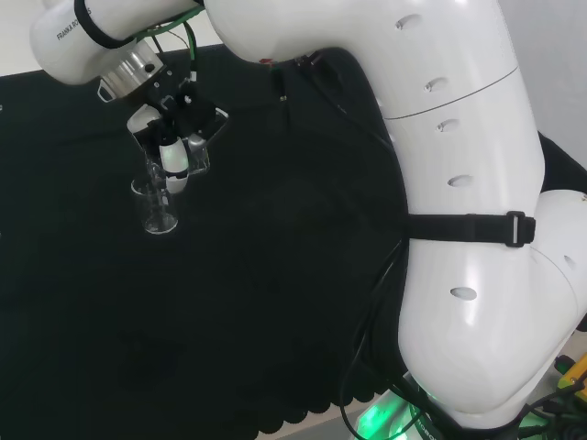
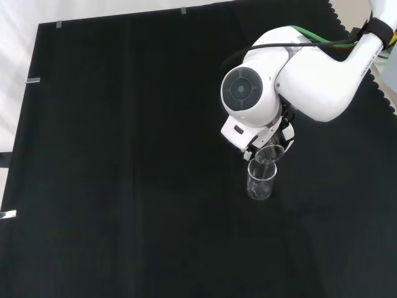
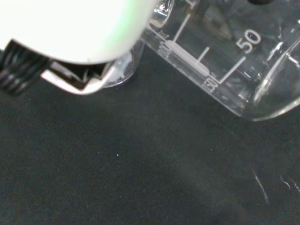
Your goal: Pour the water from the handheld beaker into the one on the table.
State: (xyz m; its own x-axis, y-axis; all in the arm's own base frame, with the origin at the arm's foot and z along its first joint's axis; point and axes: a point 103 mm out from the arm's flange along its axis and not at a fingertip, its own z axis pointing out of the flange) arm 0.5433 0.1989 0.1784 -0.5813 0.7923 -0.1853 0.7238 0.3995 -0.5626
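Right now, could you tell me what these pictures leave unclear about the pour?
- Water level in the standing beaker: clear glass on black cloth, front view.
- Contents of the held beaker: wrist view cuts it off at the edge; reflections confuse it.
- Grip of the hand on that beaker: head view, fingers overlap the glass; in front view the white arm link covers it.
- Whether the rims touch: glass overlaps.

Glossy white arm links (image 1: 459,183), black strap, round grey cap (image 2: 242,89), black cables, black-and-white hand (image 1: 174,151)
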